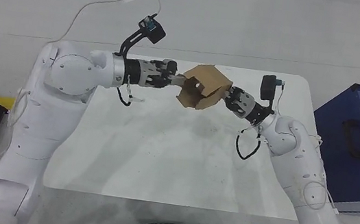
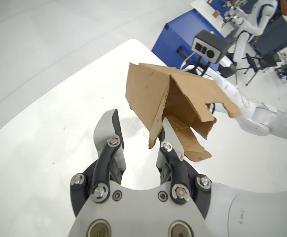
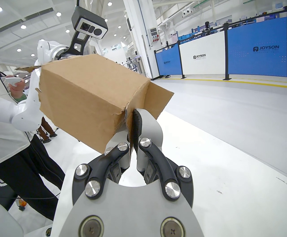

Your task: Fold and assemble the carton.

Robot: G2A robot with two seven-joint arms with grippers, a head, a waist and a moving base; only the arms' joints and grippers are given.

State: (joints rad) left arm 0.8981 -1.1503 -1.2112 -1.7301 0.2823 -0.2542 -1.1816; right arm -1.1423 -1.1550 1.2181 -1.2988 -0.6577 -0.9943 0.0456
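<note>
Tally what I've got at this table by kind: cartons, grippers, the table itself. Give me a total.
Carton: 1
Grippers: 2 (left gripper, right gripper)
Table: 1
Total: 4

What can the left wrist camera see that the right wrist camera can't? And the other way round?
Left wrist view: the carton from its open side with loose flaps showing, the left gripper open with one finger against a carton wall, the white table underneath, and a blue cabinet.
Right wrist view: the carton's closed outer walls, the right gripper shut on a cardboard edge, and blue and white partitions across the floor.
Both: the brown carton, with the other arm beyond it.
</note>
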